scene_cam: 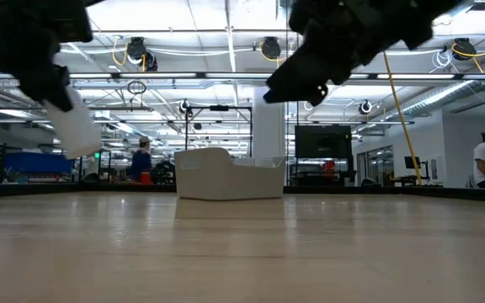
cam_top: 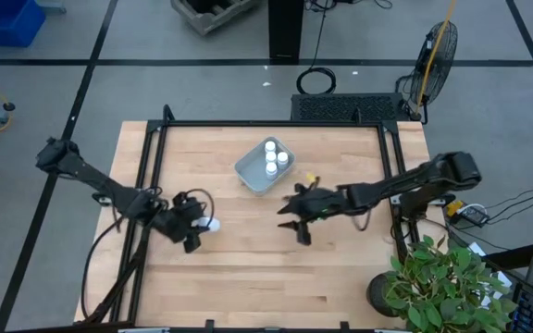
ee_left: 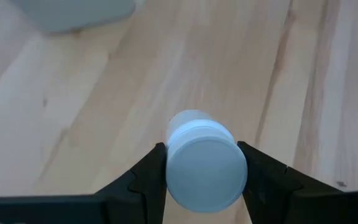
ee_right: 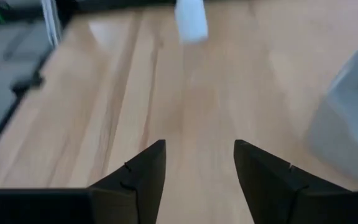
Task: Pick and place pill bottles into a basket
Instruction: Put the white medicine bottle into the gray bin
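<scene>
While my left hand (ee_left: 201,171) clamps a bottle (ee_left: 204,168) cap-end toward its wrist, lifted off the table (cam_top: 248,250), the basket (cam_top: 253,174) with four bottles lies ahead toward table centre, and my right hand (ee_right: 197,168), parted and empty, hovers nearer it.
</scene>
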Tool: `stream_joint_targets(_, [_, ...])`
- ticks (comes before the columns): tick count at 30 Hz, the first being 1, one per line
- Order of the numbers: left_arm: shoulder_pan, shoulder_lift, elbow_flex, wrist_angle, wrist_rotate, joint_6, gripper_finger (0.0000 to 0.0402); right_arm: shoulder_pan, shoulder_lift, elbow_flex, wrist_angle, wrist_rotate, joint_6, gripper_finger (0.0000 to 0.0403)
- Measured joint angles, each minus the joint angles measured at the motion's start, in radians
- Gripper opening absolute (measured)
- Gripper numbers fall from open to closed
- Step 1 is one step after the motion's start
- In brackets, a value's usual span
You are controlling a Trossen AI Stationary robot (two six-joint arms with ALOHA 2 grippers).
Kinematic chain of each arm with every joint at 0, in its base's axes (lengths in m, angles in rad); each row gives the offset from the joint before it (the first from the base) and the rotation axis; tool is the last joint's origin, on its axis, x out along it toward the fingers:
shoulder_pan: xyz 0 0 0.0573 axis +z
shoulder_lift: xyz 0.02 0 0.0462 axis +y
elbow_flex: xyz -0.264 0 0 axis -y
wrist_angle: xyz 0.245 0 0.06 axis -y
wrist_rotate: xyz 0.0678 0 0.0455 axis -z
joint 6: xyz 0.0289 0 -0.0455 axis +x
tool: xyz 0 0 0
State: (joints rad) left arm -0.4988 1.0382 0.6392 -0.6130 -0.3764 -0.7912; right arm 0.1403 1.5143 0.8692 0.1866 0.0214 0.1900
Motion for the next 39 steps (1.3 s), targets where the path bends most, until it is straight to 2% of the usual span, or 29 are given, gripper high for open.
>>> stream_joint_targets(6, [0.201,0.000,0.013,0.147,0.140,0.217,0.0167,-0.035,-0.174,-0.255,0.276,-0.002,-0.049,0.0172])
stream_joint_targets(11, [0.338,0.002,0.086,0.143,0.188,0.363,0.0167,-0.078,-0.283,-0.408,0.395,-0.049,-0.078,0.0171])
stream_joint_targets(17, [0.492,0.015,0.189,0.137,0.271,0.505,0.0167,-0.108,-0.388,-0.552,0.467,-0.052,-0.079,0.0171])
stream_joint_targets(21, [0.581,0.060,0.256,0.112,0.321,0.572,0.0167,-0.114,-0.453,-0.674,0.610,-0.059,-0.081,0.0171])
stream_joint_targets(24, [0.644,0.116,0.305,0.085,0.375,0.607,0.0167,-0.114,-0.491,-0.762,0.752,-0.104,-0.086,0.0171])
stream_joint_targets(27, [0.699,0.198,0.371,0.045,0.402,0.655,0.0167,-0.114,-0.512,-0.820,0.829,-0.102,-0.082,0.0171])
stream_joint_targets(39, [0.890,0.593,0.793,-0.198,0.512,0.854,0.0167,-0.113,-0.519,-0.843,0.806,-0.102,-0.096,0.0171])
